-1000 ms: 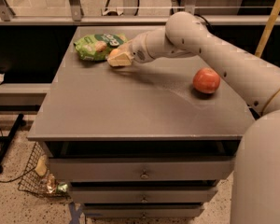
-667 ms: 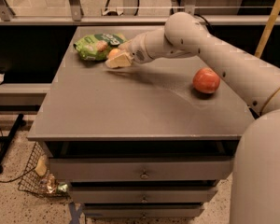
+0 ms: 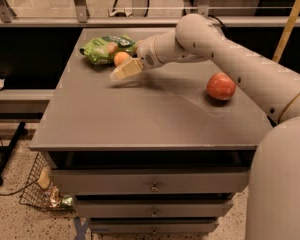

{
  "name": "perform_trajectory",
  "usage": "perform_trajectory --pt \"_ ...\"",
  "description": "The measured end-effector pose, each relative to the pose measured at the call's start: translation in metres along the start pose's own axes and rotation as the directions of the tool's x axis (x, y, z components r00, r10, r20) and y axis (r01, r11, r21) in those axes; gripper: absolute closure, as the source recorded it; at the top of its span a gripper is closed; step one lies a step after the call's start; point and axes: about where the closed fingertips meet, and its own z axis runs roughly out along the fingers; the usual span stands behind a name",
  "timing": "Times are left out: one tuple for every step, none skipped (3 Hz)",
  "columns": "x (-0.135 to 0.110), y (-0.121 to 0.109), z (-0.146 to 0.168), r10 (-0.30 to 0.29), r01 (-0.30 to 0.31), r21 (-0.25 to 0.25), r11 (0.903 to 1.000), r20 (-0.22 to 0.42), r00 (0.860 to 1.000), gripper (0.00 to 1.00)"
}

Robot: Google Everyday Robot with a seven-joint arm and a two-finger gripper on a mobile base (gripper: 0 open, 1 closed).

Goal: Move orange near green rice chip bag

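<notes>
The orange (image 3: pixel 121 58) is small, round and pale. It rests on the grey table (image 3: pixel 140 119) at the back left, touching the front right edge of the green rice chip bag (image 3: pixel 106 47). My gripper (image 3: pixel 121 70) is open and empty. It hovers just in front of the orange, a little above the table, with its pale fingers (image 3: pixel 127 69) pointing left. The arm reaches in from the right.
A larger red-orange apple (image 3: pixel 221 86) sits at the right side of the table. Drawers (image 3: pixel 152 184) lie under the tabletop. A wire basket (image 3: pixel 42 191) stands on the floor at the left. A rail runs behind the table.
The gripper has opened wider. The orange now shows on its own beside the bag.
</notes>
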Motion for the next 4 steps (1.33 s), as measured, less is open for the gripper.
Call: perform_trajectory --pt "-0.001 0.003 -0.005 0.015 -0.016 0.017 0.9997 0.019 1.000 0.00" --pt "-0.008 0.006 -0.047 0.019 -0.024 0.112 0.9935 0.047 0.999 0.00" --pt "-0.018 0.017 -0.128 0.014 -0.033 0.284 0.9582 0.071 0.997 0.00" --pt "0.012 0.028 -0.157 0.031 -0.038 0.338 0.9405 0.026 0.999 0.00"
